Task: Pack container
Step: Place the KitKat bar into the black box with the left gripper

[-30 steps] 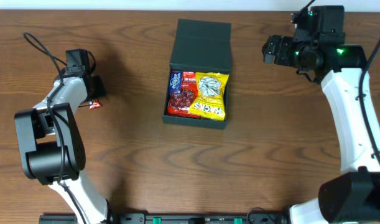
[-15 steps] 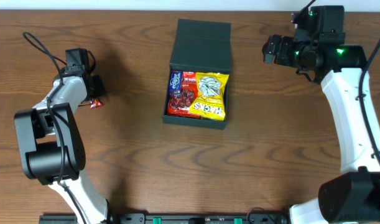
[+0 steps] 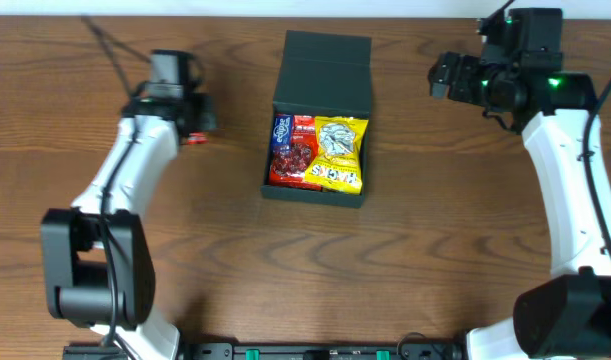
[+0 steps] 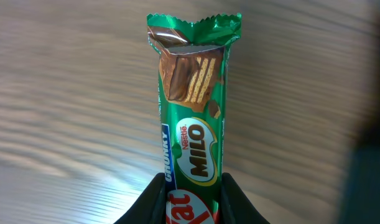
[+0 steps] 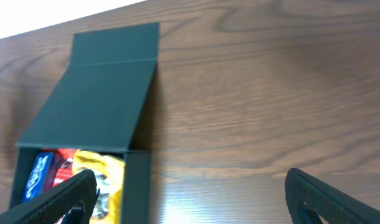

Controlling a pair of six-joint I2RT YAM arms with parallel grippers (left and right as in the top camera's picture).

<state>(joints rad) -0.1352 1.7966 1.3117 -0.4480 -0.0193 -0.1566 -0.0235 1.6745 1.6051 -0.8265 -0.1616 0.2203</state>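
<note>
Left end effector (image 4: 192,190): green foil-wrapped chocolate bar (image 4: 191,118) pinched.
Right end effector (image 5: 188,190): spread; dark teal square cardboard container (image 5: 93,102) seen ahead-left, open.

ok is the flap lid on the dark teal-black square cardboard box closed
No, the flap lid stands open behind the cardboard box, with a red snack packet and a yellow snack packet inside.

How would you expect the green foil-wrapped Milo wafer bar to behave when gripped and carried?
The green foil-wrapped Milo wafer bar is probably stiff: it juts straight from the jaws without drooping. Its glossy wrapper may be slippery. The pictured wafer suggests it could crack if squeezed hard.
</note>
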